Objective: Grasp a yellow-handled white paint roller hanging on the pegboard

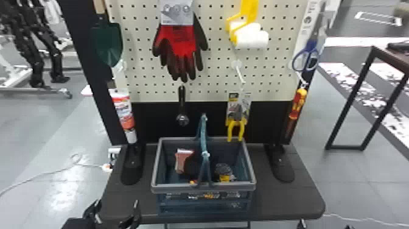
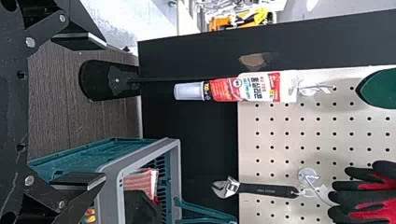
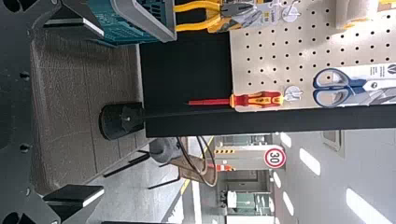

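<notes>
The yellow-handled white paint roller (image 1: 247,34) hangs high on the cream pegboard (image 1: 267,76), right of centre, its yellow handle pointing up. An edge of it shows in the right wrist view as the roller (image 3: 356,10). My left gripper (image 1: 114,213) sits low at the table's near left edge, far below the roller. In its own view the left gripper (image 2: 93,109) is open with nothing between its fingers. My right gripper (image 3: 93,109) is open too, holds nothing, and faces the pegboard's right end.
A grey and teal basket (image 1: 203,184) with a few items stands mid-table (image 1: 289,195), below the roller. Also on the pegboard: red-black glove (image 1: 180,45), green trowel (image 1: 107,42), scissors (image 1: 305,58), screwdriver (image 1: 296,105), yellow pliers (image 1: 236,120), wrench (image 1: 182,105), sealant tube (image 1: 123,112).
</notes>
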Motion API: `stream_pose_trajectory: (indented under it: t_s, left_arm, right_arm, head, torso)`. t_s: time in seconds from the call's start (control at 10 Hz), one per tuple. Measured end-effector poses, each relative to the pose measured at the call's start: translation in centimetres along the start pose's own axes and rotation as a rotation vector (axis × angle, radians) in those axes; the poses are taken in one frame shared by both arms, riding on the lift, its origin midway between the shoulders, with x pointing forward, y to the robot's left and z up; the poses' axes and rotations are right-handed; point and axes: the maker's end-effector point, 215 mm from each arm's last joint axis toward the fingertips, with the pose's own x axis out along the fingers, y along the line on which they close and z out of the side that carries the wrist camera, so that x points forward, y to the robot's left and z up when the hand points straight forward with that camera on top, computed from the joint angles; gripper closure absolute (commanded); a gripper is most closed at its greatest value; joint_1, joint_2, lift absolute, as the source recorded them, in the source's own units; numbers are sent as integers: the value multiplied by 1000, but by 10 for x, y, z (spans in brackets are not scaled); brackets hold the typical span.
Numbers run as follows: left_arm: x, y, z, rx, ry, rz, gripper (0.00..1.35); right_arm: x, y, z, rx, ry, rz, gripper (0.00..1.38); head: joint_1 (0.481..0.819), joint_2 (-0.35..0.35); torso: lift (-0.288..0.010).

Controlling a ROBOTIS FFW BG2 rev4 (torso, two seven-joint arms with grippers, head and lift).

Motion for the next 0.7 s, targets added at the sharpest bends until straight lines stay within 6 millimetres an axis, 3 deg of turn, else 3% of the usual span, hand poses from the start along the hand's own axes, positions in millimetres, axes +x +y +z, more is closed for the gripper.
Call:
stream_pose_trajectory:
  t_s: [0.7]
  left_arm:
    - [0, -3, 0, -9, 2, -6, 298]
  right_arm:
    - [5, 2, 5, -6, -15, 8, 124]
  head:
    - [549, 0]
  torso:
    - [-100]
